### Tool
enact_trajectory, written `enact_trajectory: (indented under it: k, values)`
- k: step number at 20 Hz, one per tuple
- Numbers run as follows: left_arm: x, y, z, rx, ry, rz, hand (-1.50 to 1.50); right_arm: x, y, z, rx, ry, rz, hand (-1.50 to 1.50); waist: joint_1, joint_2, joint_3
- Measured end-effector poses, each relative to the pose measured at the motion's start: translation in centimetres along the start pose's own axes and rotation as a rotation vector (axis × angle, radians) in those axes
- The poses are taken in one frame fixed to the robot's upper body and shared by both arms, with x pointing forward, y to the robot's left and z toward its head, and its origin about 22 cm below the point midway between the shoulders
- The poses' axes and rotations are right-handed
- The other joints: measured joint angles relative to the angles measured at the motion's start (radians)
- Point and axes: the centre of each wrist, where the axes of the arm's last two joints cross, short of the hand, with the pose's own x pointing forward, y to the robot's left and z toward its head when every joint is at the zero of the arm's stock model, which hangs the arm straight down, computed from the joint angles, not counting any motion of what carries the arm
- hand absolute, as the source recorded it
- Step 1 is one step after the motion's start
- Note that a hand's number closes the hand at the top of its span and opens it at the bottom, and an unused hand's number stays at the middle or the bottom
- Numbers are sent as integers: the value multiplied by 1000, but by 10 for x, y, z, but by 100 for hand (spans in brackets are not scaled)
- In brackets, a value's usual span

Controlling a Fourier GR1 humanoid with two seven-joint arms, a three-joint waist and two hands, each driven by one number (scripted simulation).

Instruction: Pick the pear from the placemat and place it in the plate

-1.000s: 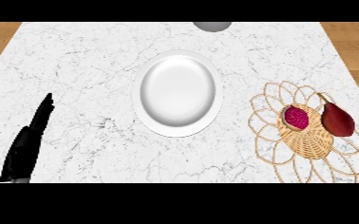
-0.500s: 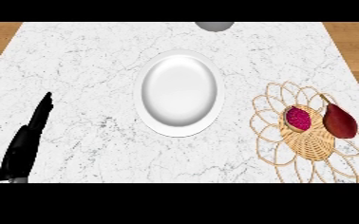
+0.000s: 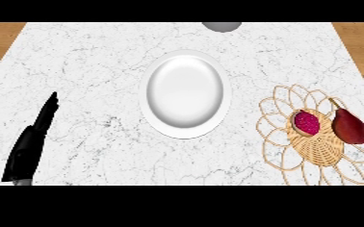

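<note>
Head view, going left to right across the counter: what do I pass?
left hand → white plate → woven placemat, on it first the magenta-fleshed fruit piece, then the dark red pear.

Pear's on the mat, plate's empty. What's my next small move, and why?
Probably bring the right hand in from the lower right toward the pear: it lies on the placemat at the right, beside a pink-fleshed fruit piece. The plate is bare, and the left hand, open at lower left, is far off.

left hand (image 3: 32,142) | view's lower left | fingers straight, pointing up | resting
</note>
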Motion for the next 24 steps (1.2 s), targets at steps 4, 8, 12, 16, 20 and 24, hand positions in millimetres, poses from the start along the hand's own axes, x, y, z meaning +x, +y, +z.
enact_trajectory:
  k: [4, 8, 12, 16, 20, 24]
  values:
    - [-1, -2, -2, 5, 2, 0, 0, 1, 2, -15, 85, 72, 62, -150, 1, 0, 0]
    - [-9, -1, 3, 0, 5, 0, 0, -9, 2, -31, 161, 141, 135, -150, 4, 1, 0]
    - [-6, -3, 0, -3, 1, -6, 0, -14, 8, -46, 241, 191, 232, -150, 7, 2, 1]
    - [2, -3, -1, -1, -2, 0, 0, -29, 22, -54, 301, 209, 279, -150, 2, 0, 1]
    - [-5, 5, -4, 1, 5, -2, 0, -39, 24, -65, 343, 217, 295, -150, -1, 0, 1]
    - [0, 0, -5, 1, 2, 0, 0, -45, 29, -75, 387, 223, 307, -150, -2, 0, 1]
